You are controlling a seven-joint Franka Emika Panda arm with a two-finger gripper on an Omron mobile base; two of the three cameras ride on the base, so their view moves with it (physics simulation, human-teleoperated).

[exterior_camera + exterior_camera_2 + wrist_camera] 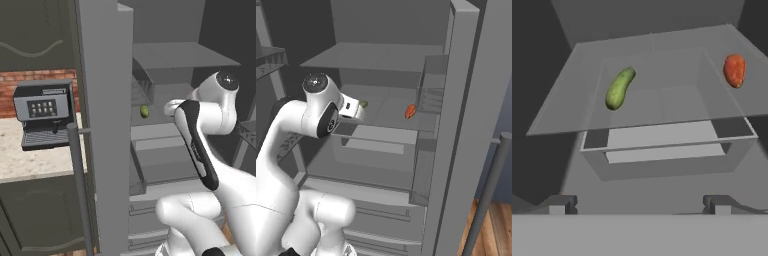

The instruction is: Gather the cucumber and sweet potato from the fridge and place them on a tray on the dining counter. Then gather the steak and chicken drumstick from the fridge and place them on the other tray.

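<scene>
Green cucumber (pixel 619 88) lies on a grey fridge shelf (pixel 567 107), toward its left in my hand view; the orange sweet potato (pixel 734 70) rests well apart at its right. My hand (pixel 639 204) hovers before the shelf, fingers spread wide, grasping nothing. No readable writing on the coffee machine (pixel 44 115) on the counter (pixel 20 160).

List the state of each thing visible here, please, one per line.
fridge door: open
cucumber: lying on the fridge shelf, not held
sweet potato: lying on the same shelf, not held
hand: open, holding nothing
drawer: closed, below the shelf
</scene>
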